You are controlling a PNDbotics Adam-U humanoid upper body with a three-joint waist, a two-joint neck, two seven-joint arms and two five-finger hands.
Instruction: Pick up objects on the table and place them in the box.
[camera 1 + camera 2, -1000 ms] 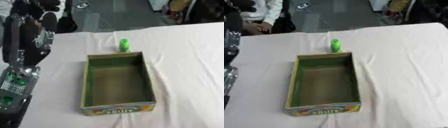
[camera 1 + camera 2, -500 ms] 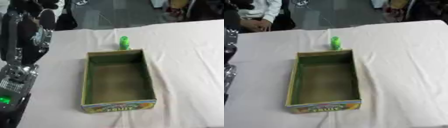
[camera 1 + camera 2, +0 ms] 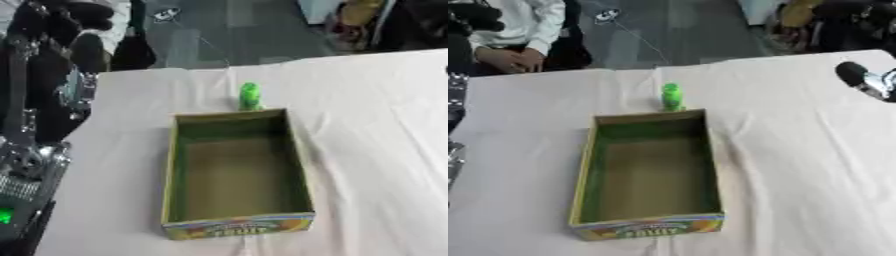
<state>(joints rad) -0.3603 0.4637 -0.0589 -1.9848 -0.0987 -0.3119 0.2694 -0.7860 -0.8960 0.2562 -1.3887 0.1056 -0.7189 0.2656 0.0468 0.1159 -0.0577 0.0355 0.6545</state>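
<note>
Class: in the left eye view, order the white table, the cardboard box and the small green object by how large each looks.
1. White table, filling most of the view.
2. Cardboard box, open and lying mid-table.
3. Green object, just beyond the box's far wall; farther from the camera, yet clearly smallest.

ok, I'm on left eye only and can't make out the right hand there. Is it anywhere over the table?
Observer: Yes. The right eye view shows part of the right hand at the picture's right edge, above the white table.
Operator: Close to the green thing or the box?
Observer: Neither. It sits well to the right of the green object, about level with it and not touching it. It is farther back than the box.
Operator: Carrying anything?
Observer: Can't tell. Only a dark rounded end and a bit of silver show before the edge cuts it off.
</note>
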